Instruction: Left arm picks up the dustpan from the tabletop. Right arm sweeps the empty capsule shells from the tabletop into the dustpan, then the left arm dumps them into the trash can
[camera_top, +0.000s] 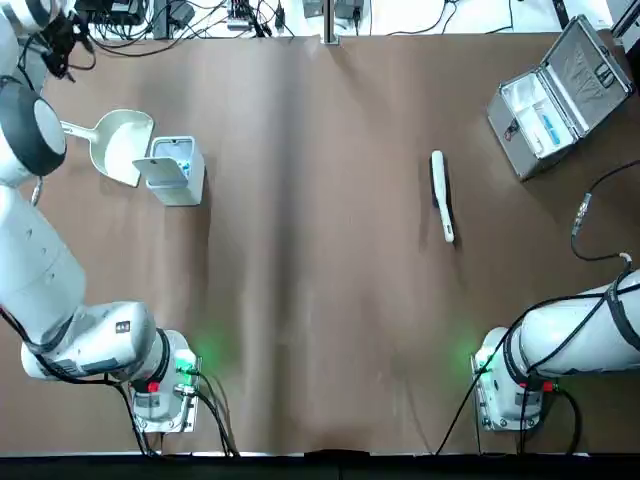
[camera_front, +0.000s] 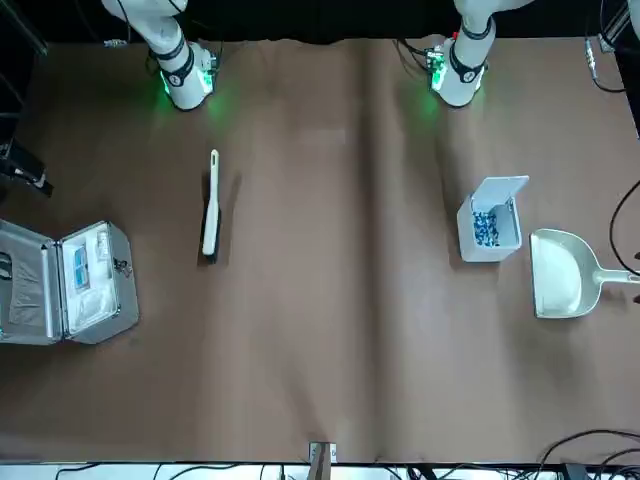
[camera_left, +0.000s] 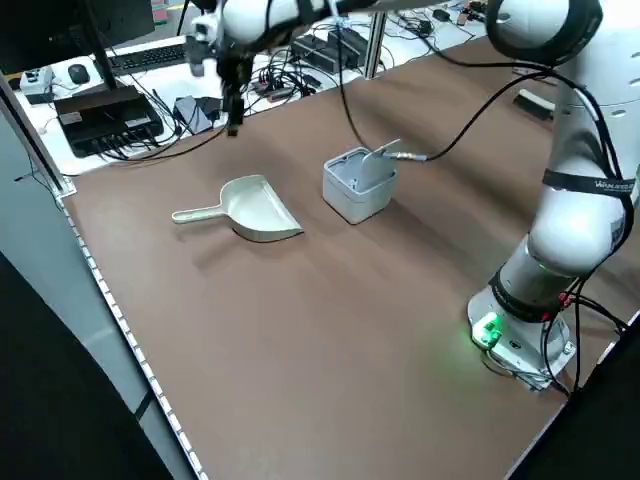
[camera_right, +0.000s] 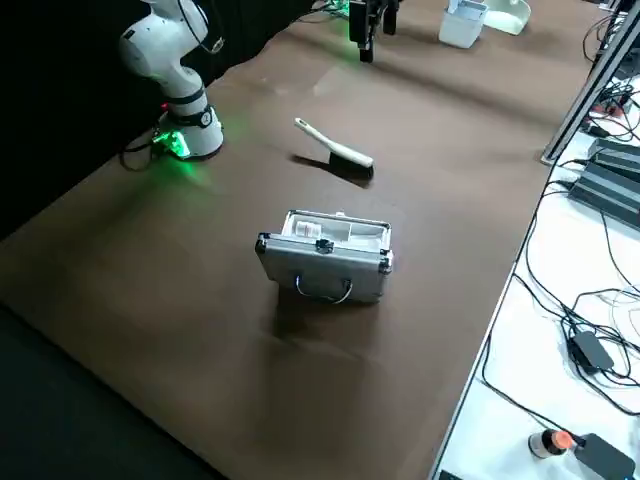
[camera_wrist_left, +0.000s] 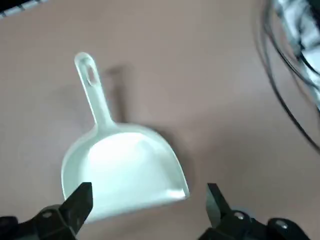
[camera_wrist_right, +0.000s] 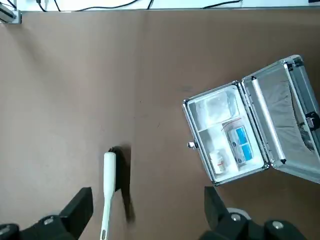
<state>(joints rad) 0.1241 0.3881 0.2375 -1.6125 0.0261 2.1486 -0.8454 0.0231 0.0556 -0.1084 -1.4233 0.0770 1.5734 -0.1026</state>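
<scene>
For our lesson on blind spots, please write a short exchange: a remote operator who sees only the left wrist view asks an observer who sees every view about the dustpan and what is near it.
Operator: The open left gripper faces the dustpan. What stands next to the dustpan, on the side away from its handle?

Observer: The small white bin stands there.

Operator: I can't see it. Is there anything in the bin?

Observer: Yes, the front view shows a pile of small blue-and-white pieces inside it.
</scene>
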